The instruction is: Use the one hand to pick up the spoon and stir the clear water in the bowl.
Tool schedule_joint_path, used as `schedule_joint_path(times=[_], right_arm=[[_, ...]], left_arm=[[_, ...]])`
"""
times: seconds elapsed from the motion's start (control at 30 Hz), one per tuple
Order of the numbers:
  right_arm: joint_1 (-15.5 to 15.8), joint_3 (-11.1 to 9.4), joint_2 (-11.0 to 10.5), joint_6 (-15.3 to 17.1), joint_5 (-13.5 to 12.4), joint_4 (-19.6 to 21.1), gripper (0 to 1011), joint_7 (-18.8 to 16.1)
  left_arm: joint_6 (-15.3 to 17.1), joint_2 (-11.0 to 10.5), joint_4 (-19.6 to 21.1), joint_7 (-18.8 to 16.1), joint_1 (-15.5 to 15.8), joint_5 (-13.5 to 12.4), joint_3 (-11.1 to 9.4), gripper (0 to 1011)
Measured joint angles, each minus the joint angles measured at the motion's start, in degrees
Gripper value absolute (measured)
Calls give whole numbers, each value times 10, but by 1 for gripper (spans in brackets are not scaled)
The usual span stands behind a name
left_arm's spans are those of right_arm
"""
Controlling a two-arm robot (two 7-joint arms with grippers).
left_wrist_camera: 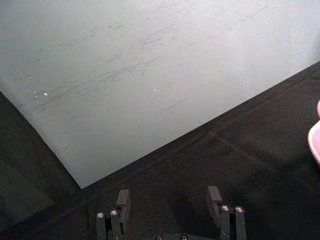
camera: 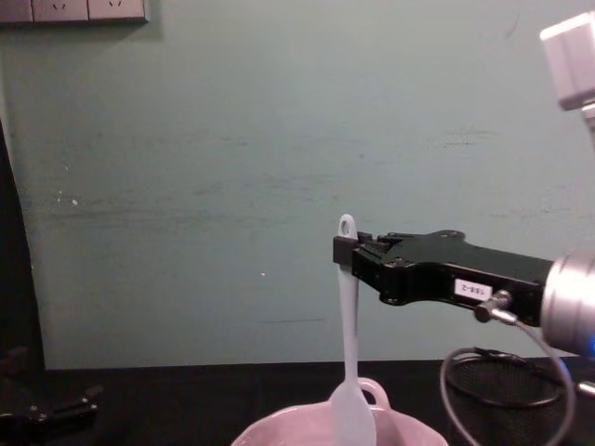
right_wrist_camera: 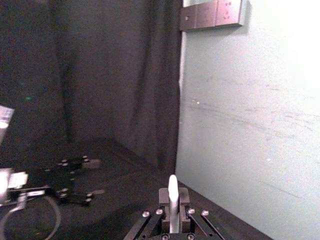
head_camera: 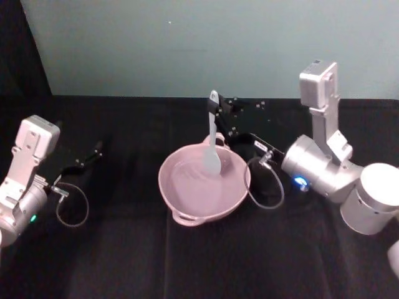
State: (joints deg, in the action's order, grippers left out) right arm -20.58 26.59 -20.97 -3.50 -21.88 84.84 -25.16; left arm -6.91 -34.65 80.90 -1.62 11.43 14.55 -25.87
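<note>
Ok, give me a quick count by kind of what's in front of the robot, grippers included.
Bowl: 1
Spoon: 1
Grippers: 2, the left gripper open, the right gripper shut on the spoon
Total: 4

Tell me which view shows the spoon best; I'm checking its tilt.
Chest view: the spoon shows side-on, nearly upright, held by the right gripper. Head view foreshortens it over the bowl; right wrist view catches its handle tip.

Open black cloth (head_camera: 124, 249) lies left of the bowl (head_camera: 199, 215); the right arm's cable hangs close on its right
</note>
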Motion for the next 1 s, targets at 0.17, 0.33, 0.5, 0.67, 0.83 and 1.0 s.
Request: schedule_joint_path(times=[0.17,0.33,0.5,0.67,0.83,1.0], right_arm=[[23,-8,-15,24,-23,37,114,-24],[30,-5,-15,39,-43,47,114,-37],[24,8,-1,47,-57,38,114,-42],[10,17,21,31,-52,14,114,-32],[-6,22,44,7,-31,-17,114,-13],[-22,18,67,-20,0,-56,114,14]], left_arm=[[0,0,0,0,0,0,0,1011],[0,0,0,0,0,0,0,1011],[0,0,0,0,0,0,0,1011],[0,0,0,0,0,0,0,1011],[0,0,0,0,0,0,0,1011],[0,0,0,0,0,0,0,1011]])
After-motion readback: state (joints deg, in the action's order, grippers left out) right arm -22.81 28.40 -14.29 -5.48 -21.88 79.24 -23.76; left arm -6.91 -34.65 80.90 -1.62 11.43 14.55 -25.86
